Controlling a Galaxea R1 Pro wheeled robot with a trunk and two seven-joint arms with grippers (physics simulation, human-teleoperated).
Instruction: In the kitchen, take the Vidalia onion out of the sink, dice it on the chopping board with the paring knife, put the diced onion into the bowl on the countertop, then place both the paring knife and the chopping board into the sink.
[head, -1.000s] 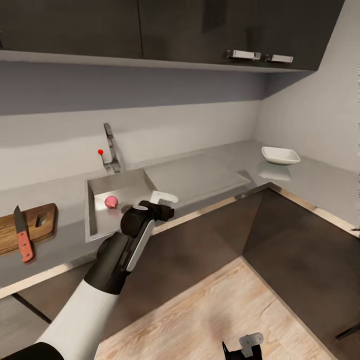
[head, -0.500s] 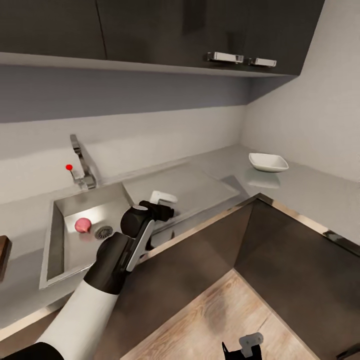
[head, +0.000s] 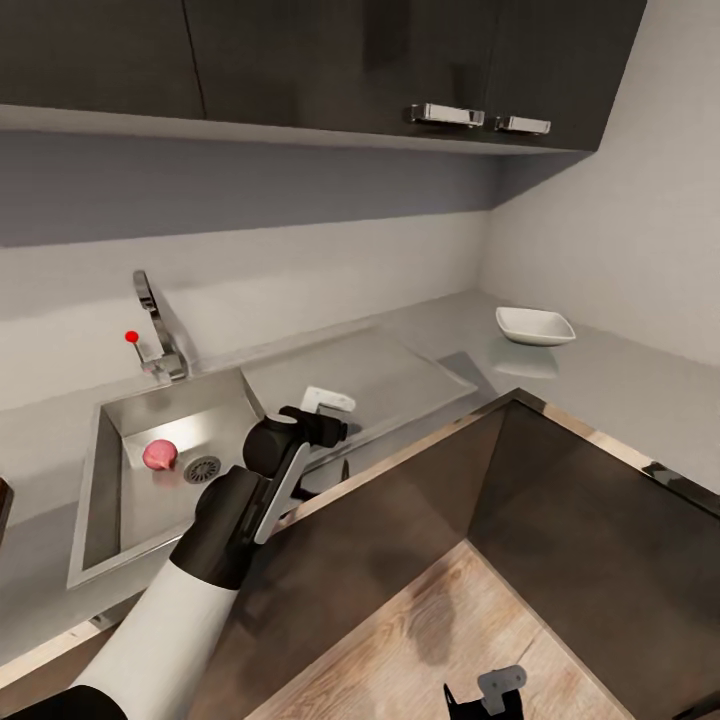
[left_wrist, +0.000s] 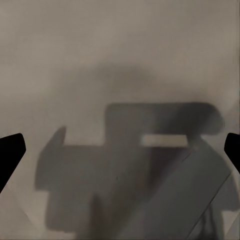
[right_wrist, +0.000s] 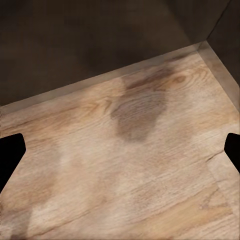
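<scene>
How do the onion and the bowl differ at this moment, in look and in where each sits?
The onion is small, round and pink; the bowl is wider, shallow, white and rounded-square. The onion lies down in the sink beside the drain; the bowl stands on the countertop toward the corner. Neither is touched by a gripper.

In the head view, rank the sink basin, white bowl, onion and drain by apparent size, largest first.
1. Sink basin
2. White bowl, though it sits farther from the camera
3. Onion and drain: too alike to rank
</scene>
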